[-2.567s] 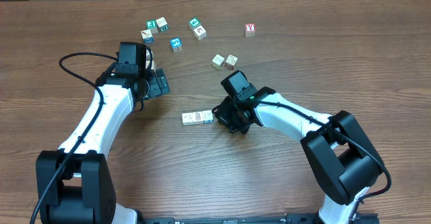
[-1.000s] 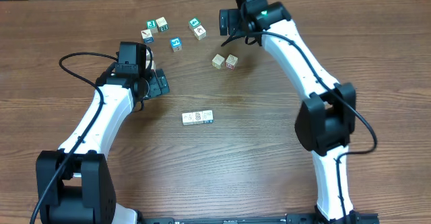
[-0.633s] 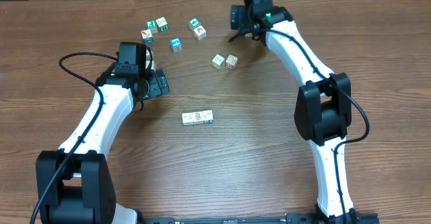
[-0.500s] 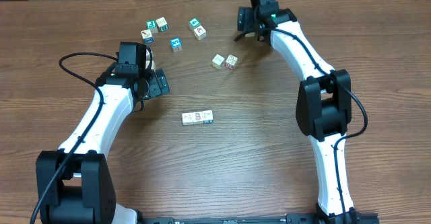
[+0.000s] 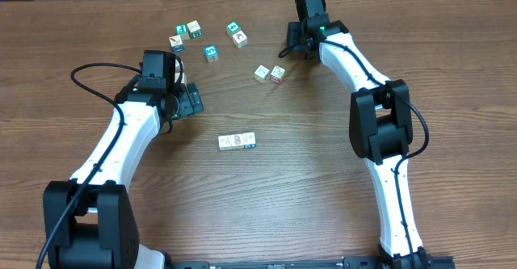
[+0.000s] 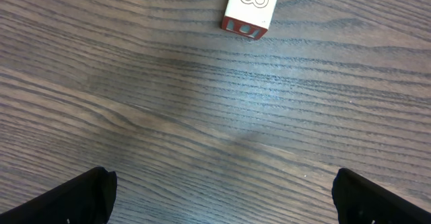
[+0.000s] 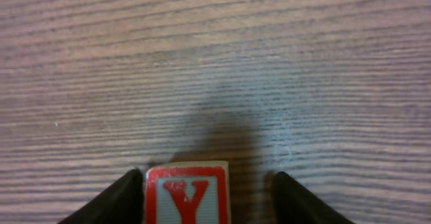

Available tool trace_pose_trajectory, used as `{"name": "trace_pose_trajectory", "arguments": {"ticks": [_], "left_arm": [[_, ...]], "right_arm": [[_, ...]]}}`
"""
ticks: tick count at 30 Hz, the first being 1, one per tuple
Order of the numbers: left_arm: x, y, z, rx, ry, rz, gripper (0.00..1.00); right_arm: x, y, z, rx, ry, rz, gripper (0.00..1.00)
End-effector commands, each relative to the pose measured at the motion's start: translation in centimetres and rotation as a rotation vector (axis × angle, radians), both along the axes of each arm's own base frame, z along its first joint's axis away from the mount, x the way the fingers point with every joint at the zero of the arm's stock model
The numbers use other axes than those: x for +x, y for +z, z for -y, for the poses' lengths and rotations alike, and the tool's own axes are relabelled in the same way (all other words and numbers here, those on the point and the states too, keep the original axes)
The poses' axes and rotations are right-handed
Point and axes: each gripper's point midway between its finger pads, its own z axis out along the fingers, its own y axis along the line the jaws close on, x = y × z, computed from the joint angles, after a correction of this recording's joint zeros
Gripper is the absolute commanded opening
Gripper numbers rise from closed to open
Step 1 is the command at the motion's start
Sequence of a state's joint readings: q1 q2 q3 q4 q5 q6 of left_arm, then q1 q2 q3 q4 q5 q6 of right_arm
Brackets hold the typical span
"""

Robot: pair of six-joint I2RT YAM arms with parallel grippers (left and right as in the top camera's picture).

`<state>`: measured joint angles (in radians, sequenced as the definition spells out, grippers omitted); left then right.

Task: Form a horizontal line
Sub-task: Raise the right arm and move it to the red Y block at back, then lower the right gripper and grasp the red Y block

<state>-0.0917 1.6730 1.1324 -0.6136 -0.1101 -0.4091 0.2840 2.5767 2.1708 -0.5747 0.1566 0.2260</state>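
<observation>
A short row of touching white cubes (image 5: pixel 237 141) lies level at the table's middle. The red Y cube (image 7: pixel 187 194) sits on the wood between my right gripper's (image 7: pixel 205 183) jaws. The left finger (image 7: pixel 118 197) touches its side and a gap shows between the cube and the right finger (image 7: pixel 296 200), so the gripper is still open. In the overhead view this gripper (image 5: pixel 297 39) is at the back, just right of the middle, and hides the Y cube. My left gripper (image 6: pixel 220 183) hangs wide open over bare wood, left of the row (image 5: pixel 192 101).
Loose cubes lie at the back: a pair (image 5: pixel 269 73) near the right arm, a blue one (image 5: pixel 211 52), and others (image 5: pixel 237 33) (image 5: pixel 187 33) further back. A white cube marked 8 (image 6: pixel 250 9) lies ahead of the left gripper.
The right arm left the row, swung to the back and came down around the Y cube, its jaws narrowing. The left arm has not moved.
</observation>
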Motion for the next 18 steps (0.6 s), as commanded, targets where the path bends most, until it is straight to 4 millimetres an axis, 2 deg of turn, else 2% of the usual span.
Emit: {"name": "trace_pose_trajectory", "arguments": {"ticks": [1, 2, 3, 7, 10, 15, 18], "left_arm": [[0.4, 1.1, -0.2, 0.012, -0.004, 0.030, 1.00], [0.4, 1.1, -0.2, 0.013, -0.003, 0.029, 1.00], [0.4, 1.1, -0.2, 0.013, -0.003, 0.029, 1.00], [0.4, 1.1, -0.2, 0.012, -0.004, 0.029, 1.00], [0.4, 1.1, -0.2, 0.012, -0.004, 0.029, 1.00], [0.4, 1.1, -0.2, 0.012, -0.004, 0.029, 1.00], [0.4, 1.1, -0.2, 0.012, -0.004, 0.029, 1.00]], "right_arm": [[0.5, 1.1, -0.3, 0.007, 0.006, 0.030, 0.43], [0.5, 1.1, -0.3, 0.008, 0.005, 0.030, 0.32], [0.5, 1.2, -0.3, 0.008, 0.005, 0.030, 0.29], [0.6, 2.5, -0.3, 0.012, 0.005, 0.047, 0.28], [0.5, 4.4, -0.3, 0.018, 0.005, 0.066, 0.24], [-0.2, 9.5, -0.1, 0.030, 0.004, 0.105, 0.19], [-1.4, 13.3, 0.3, 0.046, -0.007, 0.120, 0.16]]}}
